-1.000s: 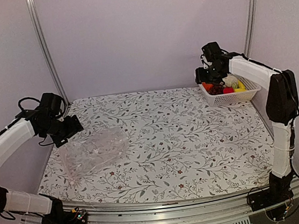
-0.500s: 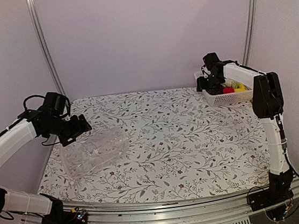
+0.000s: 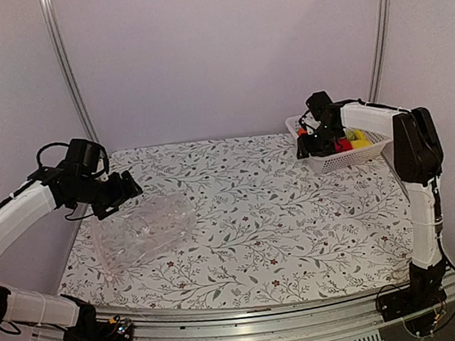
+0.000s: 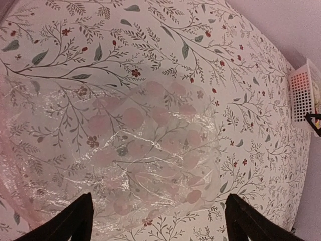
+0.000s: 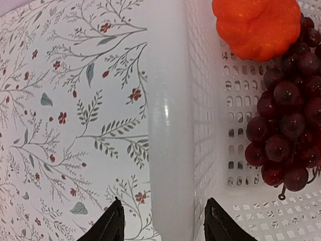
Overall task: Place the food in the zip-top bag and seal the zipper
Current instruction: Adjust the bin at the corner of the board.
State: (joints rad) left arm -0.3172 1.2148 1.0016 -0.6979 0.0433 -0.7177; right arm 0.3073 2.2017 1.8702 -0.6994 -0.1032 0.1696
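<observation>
**Ana:** Where does the job stand?

**Ben:** At the very start, I'd say. The zip-top bag (image 3: 144,229) lies flat and crinkled on the left of the surface (image 3: 283,222), with nothing in it. All the food I can see sits in the white basket (image 5: 170,125) at the far right corner, well apart from the bag.

**Ana:** What's in the basket?

**Ben:** The right wrist view shows the orange ball (image 5: 256,25) touching the grape bunch (image 5: 286,135). From above, a red piece (image 3: 342,146) and a yellow piece (image 3: 358,141) lie to the right of them.

**Ana:** And the right pincer (image 5: 163,203)?

**Ben:** It straddles the basket's left wall, one finger outside and one inside. The jaws stand apart, with a gap showing on the outer side, so it grips nothing.

**Ana:** So it's going for the basket, not a piece?

**Ben:** That's my guess. Closing there would catch the wall, perhaps to drag the basket toward the bag. To take food instead, it must shift right, over the orange ball or the grapes.

**Ana:** The left side?

**Ben:** The left pincer (image 4: 159,206) hovers over the bag, jaws wide, holding nothing. It needs to find the mouth edge and lift it. I can't make out the zipper in the plastic, so which edge opens is unclear.
</observation>
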